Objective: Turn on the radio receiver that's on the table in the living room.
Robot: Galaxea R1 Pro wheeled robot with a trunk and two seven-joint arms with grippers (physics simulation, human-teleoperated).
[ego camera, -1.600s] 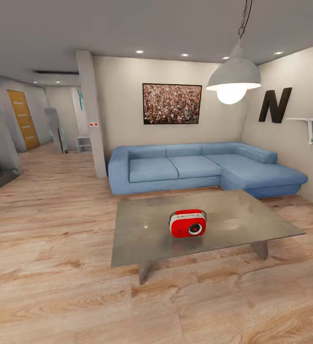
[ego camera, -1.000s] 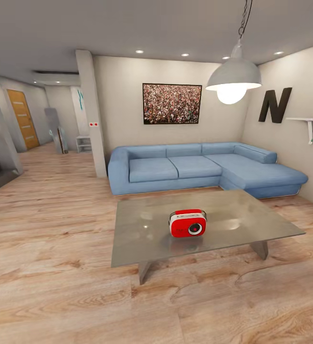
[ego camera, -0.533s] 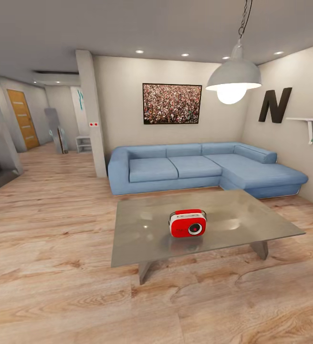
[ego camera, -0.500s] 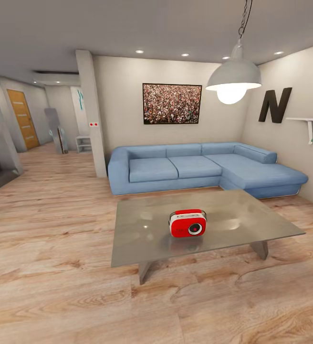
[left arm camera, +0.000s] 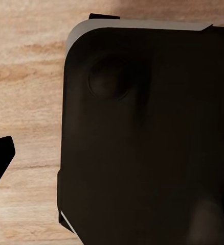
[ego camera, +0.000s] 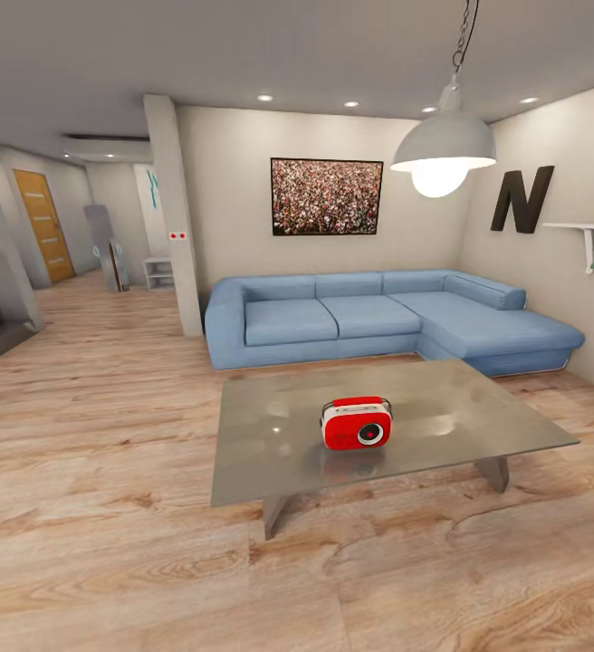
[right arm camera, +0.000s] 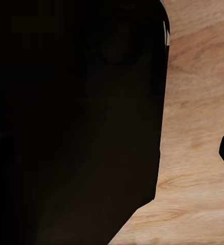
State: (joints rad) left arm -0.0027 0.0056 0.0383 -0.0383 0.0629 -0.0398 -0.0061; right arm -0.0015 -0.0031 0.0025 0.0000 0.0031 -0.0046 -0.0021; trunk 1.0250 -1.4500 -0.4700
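I see the table (ego camera: 261, 453) ahead across the living room's wood floor (ego camera: 89, 543), the radio receiver (ego camera: 357, 424) upright near its middle. Driving in too fast, I could bump the table edge. Whether my claws are clenched, I cannot tell.

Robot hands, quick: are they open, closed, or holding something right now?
Left hand: cannot be told; its wrist view gives mostly a dark body over wood floor.
Right hand: cannot be told, for the same reason.
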